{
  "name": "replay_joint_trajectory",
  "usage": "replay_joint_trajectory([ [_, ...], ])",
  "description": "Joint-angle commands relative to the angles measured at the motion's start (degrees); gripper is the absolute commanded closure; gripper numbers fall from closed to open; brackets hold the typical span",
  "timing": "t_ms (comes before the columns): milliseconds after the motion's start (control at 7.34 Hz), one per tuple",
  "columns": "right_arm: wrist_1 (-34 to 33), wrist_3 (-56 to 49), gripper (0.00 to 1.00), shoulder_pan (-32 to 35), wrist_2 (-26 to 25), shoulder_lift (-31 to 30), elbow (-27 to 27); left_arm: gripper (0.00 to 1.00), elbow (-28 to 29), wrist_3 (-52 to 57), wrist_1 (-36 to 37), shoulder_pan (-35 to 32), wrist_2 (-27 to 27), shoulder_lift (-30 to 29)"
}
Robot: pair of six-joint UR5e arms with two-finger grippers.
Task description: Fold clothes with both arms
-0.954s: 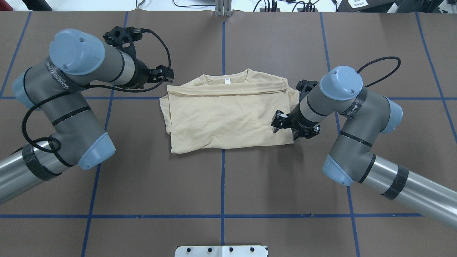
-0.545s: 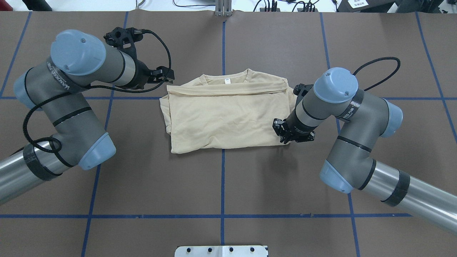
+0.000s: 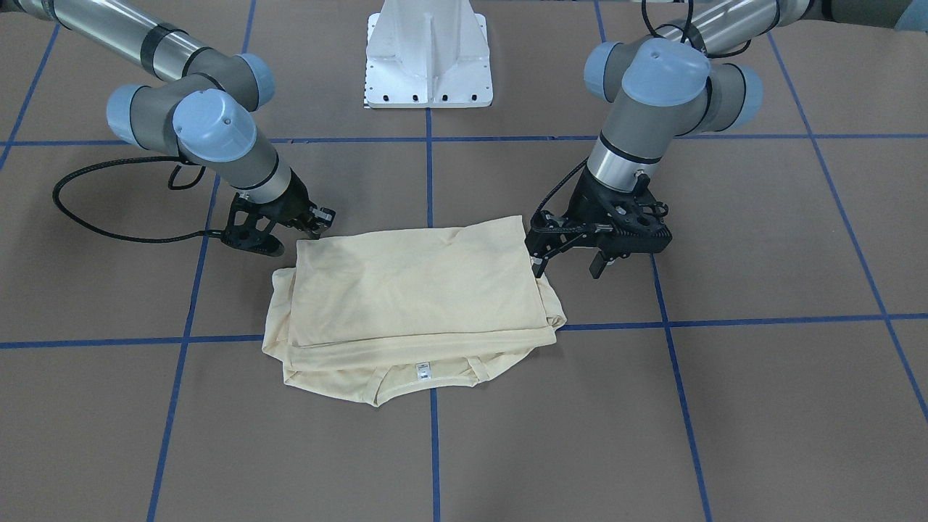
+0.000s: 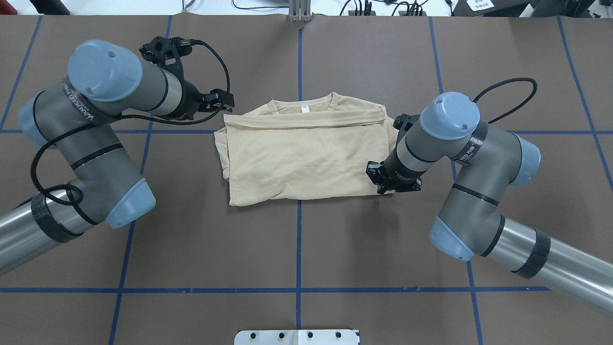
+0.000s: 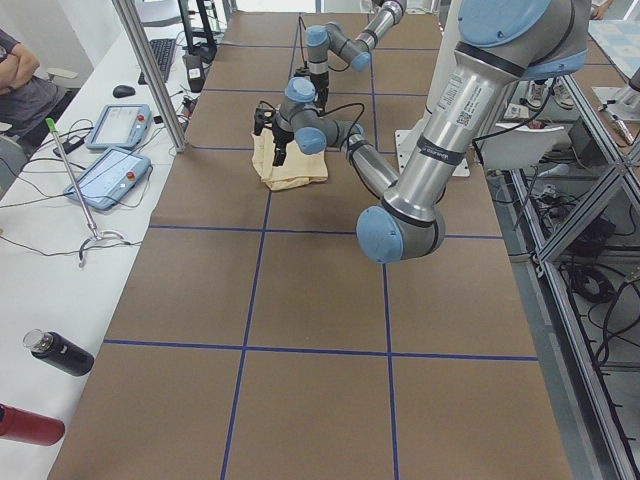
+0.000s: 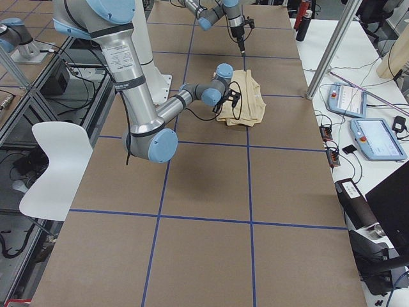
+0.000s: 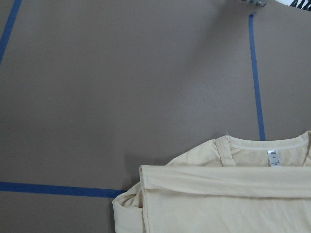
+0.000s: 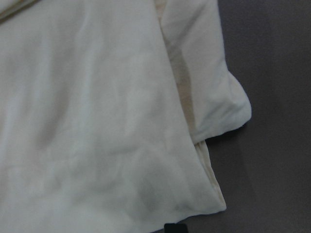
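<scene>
Just beside the right end effector (image 4: 381, 186), the folded shirt (image 4: 301, 158)

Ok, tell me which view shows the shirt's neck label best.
The left wrist view: the neck label is largest and sharpest there. Overhead and front-facing show it as a small white speck; the rest don't show it.

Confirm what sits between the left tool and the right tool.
The folded cream shirt only: left tool by its collar-end corner, right tool at the diagonally opposite corner. Overhead view shows it.
</scene>
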Motion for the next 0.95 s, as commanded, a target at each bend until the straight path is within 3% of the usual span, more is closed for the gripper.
replay_joint_trajectory([
  [0, 0.0, -0.1, 0.62, 0.4, -0.2, -0.2, -0.2, 0.00, -0.1, 0.0, 0.0, 0.0, 0.0, 0.0],
  [272, 0.0, -0.9, 0.49, 0.8, -0.3, -0.5, -0.9, 0.00, -0.2, -0.1, 0.0, 0.0, 0.0, 0.0],
  [817, -0.1, -2.5, 0.51, 0.4, -2.1, -0.4, -2.5, 0.00, -0.2, -0.1, 0.0, 0.0, 0.0, 0.0],
])
